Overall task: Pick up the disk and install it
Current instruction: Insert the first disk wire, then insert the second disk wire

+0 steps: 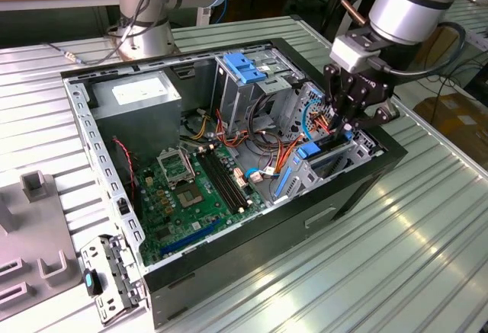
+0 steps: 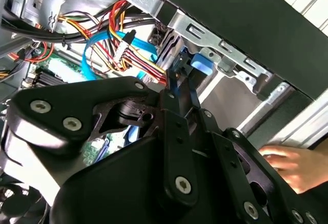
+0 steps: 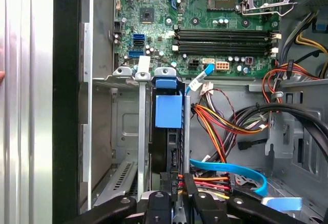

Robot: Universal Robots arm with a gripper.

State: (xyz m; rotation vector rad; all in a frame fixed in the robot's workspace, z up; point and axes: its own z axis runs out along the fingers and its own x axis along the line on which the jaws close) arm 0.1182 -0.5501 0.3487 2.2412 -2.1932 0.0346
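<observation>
So the gripper (image 1: 347,123) is down inside the open PC case (image 1: 252,234), right at the drive bay (image 3: 120,131) in the front corner. The disk (image 3: 168,112) stands on edge in that bay slot, directly ahead of the jaws and running away from them – in the first wrist view you mostly get its blue plastic rail and tab, with the dark edge of the drive body below. Jaws look nearly together at the near end of the disk but still part open, so I wouldn't call it gripped, though the near end itself sits low in the picture and is partly hidden. In the second wrist view the fingertips (image 2: 180,88) hold nothing, with the blue piece beyond and beside them, which fits.

Handling-wise, my guess: it's a rigid metal slab, fairly dense for its size, won't flex, but doesn't like knocks or twisting. Bare metal faces would be slick, so the blue side rails or narrow edges are the better place to hold. Keep it square to the slot or it'll bind against the grey bay walls.

A bundle of red, yellow and orange wires (image 3: 225,124) and a flat blue cable (image 3: 230,170) lie just beside the jaws. A person's hand (image 2: 289,165) rests outside the case, well off to one side
</observation>
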